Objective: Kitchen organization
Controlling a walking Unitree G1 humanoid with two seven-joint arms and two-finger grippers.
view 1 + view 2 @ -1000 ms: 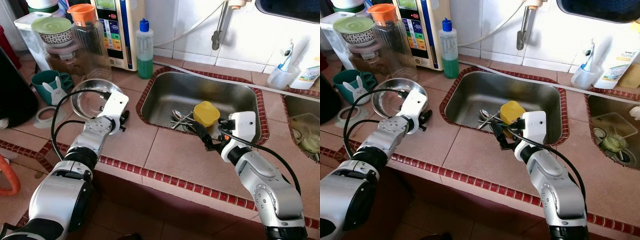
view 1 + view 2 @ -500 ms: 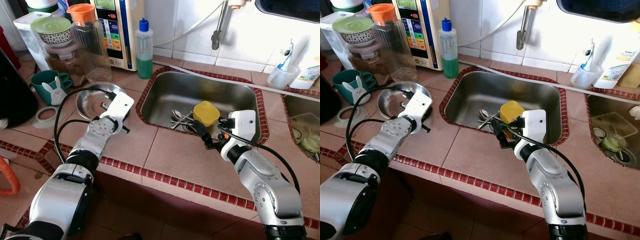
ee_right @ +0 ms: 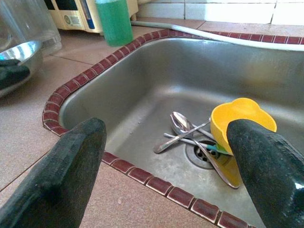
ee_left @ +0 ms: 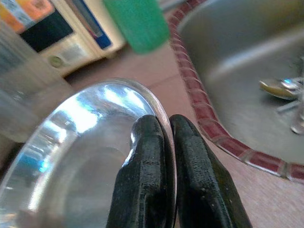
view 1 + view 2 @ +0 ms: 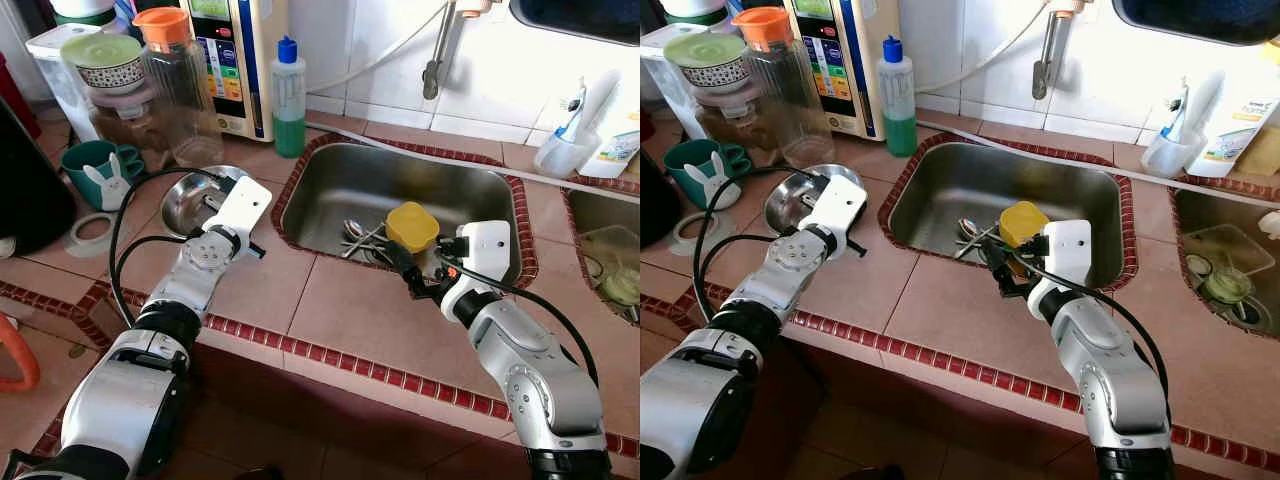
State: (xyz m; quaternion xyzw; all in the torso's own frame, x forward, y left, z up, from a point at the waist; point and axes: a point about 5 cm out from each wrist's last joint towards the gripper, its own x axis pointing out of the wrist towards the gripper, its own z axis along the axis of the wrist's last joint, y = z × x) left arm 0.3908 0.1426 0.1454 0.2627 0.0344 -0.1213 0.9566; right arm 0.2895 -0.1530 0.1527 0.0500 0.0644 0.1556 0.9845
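A shiny steel bowl (image 5: 188, 200) sits tilted on the tiled counter, left of the sink (image 5: 330, 190). My left gripper (image 5: 213, 197) is shut on its near rim. In the left wrist view the two fingers (image 4: 147, 156) pinch the bowl's (image 4: 71, 142) edge between them. My right gripper (image 5: 410, 277) is open, hovering at the sink's front edge. Just beyond it, a yellow cup (image 5: 412, 225) and spoons (image 5: 355, 235) lie at the drain. The right wrist view shows the cup (image 3: 242, 121) and spoons (image 3: 183, 126) between the spread fingers (image 3: 61, 180).
A green soap bottle (image 5: 290, 100), a glass pitcher with an orange lid (image 5: 180, 90), a teal bunny mug (image 5: 100, 170) and a microwave oven (image 5: 235, 60) crowd the back left. The faucet (image 5: 435, 60) hangs over the sink. A toothbrush cup (image 5: 560, 150) and a second basin (image 5: 610, 260) are on the right.
My left gripper has pulled the steel bowl by its rim toward the sink, tipping it up. The right arm has stayed put.
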